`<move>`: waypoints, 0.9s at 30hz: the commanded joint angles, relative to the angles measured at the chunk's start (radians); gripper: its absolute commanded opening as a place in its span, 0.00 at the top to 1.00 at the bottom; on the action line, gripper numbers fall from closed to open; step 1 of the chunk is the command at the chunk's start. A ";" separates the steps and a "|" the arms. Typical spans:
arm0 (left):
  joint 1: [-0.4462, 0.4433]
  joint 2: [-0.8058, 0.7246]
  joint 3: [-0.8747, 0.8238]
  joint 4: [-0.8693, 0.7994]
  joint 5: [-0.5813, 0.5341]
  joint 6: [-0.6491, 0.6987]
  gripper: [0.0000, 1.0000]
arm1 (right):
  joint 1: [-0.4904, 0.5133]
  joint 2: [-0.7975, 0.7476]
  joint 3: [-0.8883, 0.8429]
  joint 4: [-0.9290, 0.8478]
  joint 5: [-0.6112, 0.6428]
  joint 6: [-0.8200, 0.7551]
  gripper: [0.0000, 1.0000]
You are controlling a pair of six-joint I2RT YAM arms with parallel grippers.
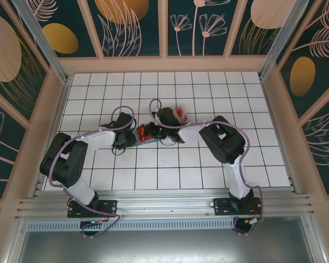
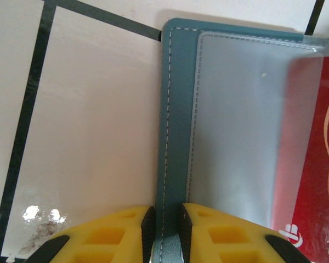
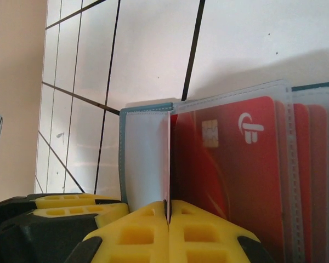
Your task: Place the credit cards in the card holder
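Left gripper (image 2: 165,220) stands part open over the flat teal stitched card holder (image 2: 178,109) at its edge, right gripper (image 3: 168,211) nips its clear sleeve (image 3: 148,159) beside a white-logoed red plastic credit card (image 3: 230,175).

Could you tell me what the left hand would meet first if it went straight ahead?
The card holder: the left hand is part open over its teal cover, which runs straight ahead; depth beyond is unclear.

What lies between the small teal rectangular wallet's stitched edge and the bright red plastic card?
A frosted clear plastic sleeve of the teal wallet, overlapping the red card, in the left wrist view.
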State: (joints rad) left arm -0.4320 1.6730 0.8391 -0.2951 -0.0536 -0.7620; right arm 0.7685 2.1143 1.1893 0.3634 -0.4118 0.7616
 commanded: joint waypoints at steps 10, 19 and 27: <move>0.012 0.135 -0.061 0.063 -0.002 0.022 0.76 | 0.070 0.092 0.060 -0.247 0.057 -0.125 1.00; 0.012 0.140 -0.048 0.050 -0.009 0.026 0.75 | 0.052 0.068 0.075 -0.360 -0.038 -0.191 1.00; 0.012 0.134 -0.047 0.048 -0.006 0.020 0.75 | 0.072 0.091 0.160 -0.438 0.015 -0.197 0.98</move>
State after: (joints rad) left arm -0.4320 1.6737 0.8421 -0.2970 -0.0540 -0.7593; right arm 0.7986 2.1441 1.3449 0.1169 -0.3775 0.5991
